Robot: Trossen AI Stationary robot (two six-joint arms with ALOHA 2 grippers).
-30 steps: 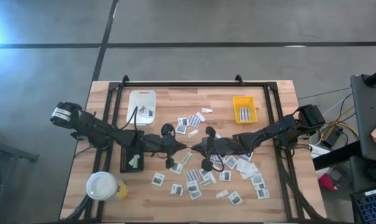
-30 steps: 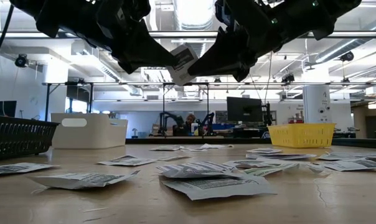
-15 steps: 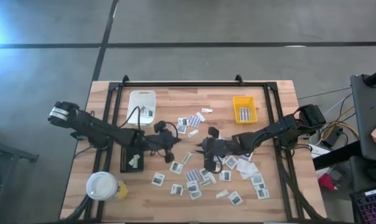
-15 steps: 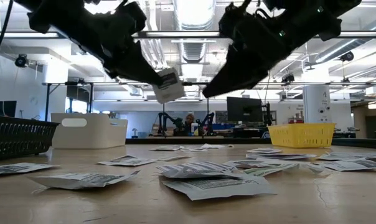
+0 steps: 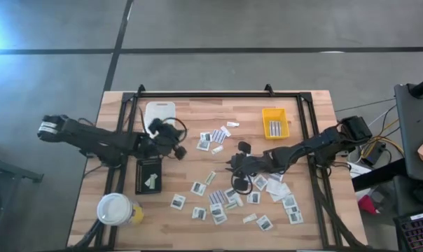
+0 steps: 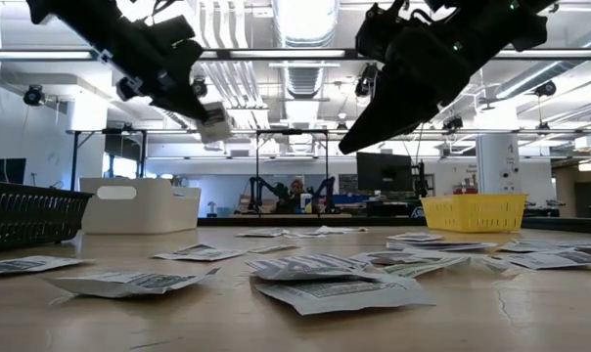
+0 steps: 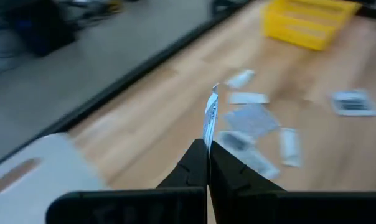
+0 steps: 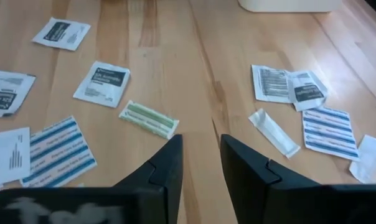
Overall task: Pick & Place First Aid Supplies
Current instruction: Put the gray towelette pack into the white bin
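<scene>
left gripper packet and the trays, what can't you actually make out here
- Print on the packet pinched in the left gripper: edge-on and blurred in the left wrist view, too small in the low view.
- White tray contents: its wall hides them in the low view; the left arm partly covers it in the high view.
- Yellow tray contents: too small in the high view.
- Right gripper is open and empty; packet text beyond it is too small.
</scene>
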